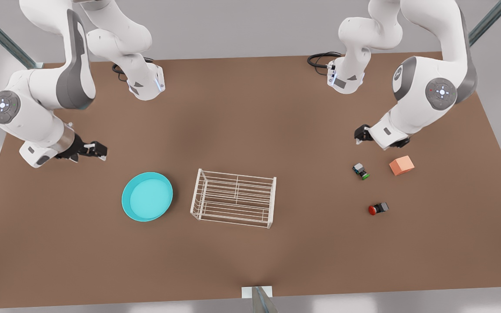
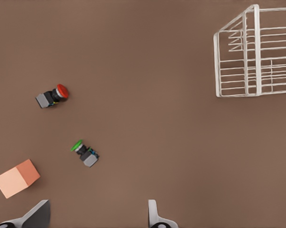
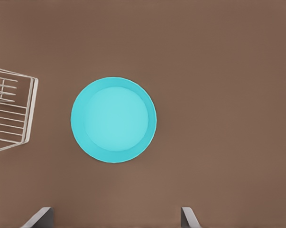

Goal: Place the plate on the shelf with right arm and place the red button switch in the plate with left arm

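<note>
While both hands, right hand point(image 1: 96, 150) at frame left and left hand point(image 1: 362, 133) at right, hang open and empty, pinch the stiff, slick round cyan plate point(image 1: 147, 196) by its raised rim.

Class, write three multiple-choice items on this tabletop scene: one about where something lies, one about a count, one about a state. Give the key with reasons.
1. Where is the plate?
A. on the shelf
B. on the table beside the shelf
C. in a gripper

2. How many small button switches lie on the table?
A. one
B. two
C. three

3. What is the state of the left gripper?
A. open, holding nothing
B. shut on the red button switch
C. shut on the cube

Key: 1 B, the plate sits on the table, apart from the shelf. 2 B, the red button switch and a green-capped switch. 3 A, its fingers stand apart above bare table.
</note>
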Robot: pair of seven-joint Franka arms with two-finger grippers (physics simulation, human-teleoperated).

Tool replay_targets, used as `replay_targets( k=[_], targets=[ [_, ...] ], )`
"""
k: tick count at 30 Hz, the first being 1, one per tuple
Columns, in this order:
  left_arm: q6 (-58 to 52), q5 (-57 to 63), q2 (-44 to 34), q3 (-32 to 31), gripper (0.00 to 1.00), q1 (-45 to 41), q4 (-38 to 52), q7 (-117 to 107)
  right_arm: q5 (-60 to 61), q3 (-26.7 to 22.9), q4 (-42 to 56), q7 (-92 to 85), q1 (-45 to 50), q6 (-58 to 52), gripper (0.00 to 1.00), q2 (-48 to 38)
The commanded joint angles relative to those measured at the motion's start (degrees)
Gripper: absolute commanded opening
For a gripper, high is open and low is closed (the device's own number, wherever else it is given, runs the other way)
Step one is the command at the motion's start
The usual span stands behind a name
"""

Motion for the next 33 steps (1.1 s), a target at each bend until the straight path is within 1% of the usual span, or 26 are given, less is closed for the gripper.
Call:
replay_targets(
  k=[1,3,4,5,8,9,10,11,12,13,15,20,22,28,31,33],
  targets=[
    [2.3,0.2,0.1,0.0,1.00,5.3,0.2,-1.5,-0.5,-0.5,2.1,-0.2,-3.6,-6.0,1.00,0.1],
    [2.3,0.0,0.9,-0.1,1.00,5.3,2.5,-1.8,-1.1,-0.4,2.4,-2.1,-3.6,-5.0,1.00,2.5],
    [1.5,0.3,2.2,-0.1,1.00,5.4,4.4,-1.6,-1.2,-0.5,2.5,-2.2,-3.7,-1.0,1.00,4.8],
    [-0.3,0.7,5.6,0.1,1.00,5.6,9.1,-1.4,-0.8,-0.6,2.5,-2.3,-4.5,1.6,1.00,7.5],
    [-1.5,0.7,10.2,0.4,1.00,5.9,15.6,-1.2,-1.1,-0.4,4.2,-4.5,-4.6,11.2,1.00,13.8],
    [-1.8,0.6,10.0,0.4,1.00,7.4,14.3,-1.2,-0.9,-0.4,4.7,-4.5,-4.7,14.2,1.00,15.8],
    [-4.3,0.6,9.9,0.4,1.00,7.4,14.3,-1.0,-0.6,-0.3,4.7,-3.7,-4.7,16.5,1.00,16.4],
    [-4.3,0.7,10.1,0.3,1.00,7.4,14.3,-1.1,1.6,-0.2,4.7,-1.5,-4.5,18.7,0.95,18.2],
    [-4.4,0.7,9.9,0.4,1.00,7.4,14.5,-1.1,4.0,-0.2,4.7,-1.5,-4.6,20.2,0.95,19.5],
    [-4.4,0.7,9.9,0.5,1.00,7.7,14.7,-1.0,5.3,-0.2,4.5,-1.6,-4.5,22.7,0.99,21.2],
    [-4.5,0.7,9.7,0.8,1.00,7.9,14.7,-1.0,10.3,-0.2,4.4,-1.3,-4.6,23.1,0.99,23.2],
    [-5.2,0.8,9.7,0.8,1.00,8.0,14.7,-0.9,11.5,-0.1,-0.8,-1.9,-5.8,22.8,0.98,23.4],
    [-5.3,0.7,9.7,0.8,1.00,8.0,14.7,-0.9,13.8,0.0,-3.5,-4.0,-6.4,22.4,0.98,23.2],
    [-5.4,0.7,9.5,0.8,1.00,8.0,13.6,-1.0,16.5,0.7,-5.4,-5.4,-7.1,22.4,0.96,25.9],
    [-6.7,1.8,9.1,1.4,1.00,8.2,13.7,-0.9,16.5,3.9,-5.4,-5.9,-10.8,22.4,0.96,28.1],
    [-6.7,1.8,9.1,1.4,1.00,8.7,13.7,-0.9,16.7,4.0,-5.4,-6.6,-11.0,22.5,0.95,29.1]
  ],
)
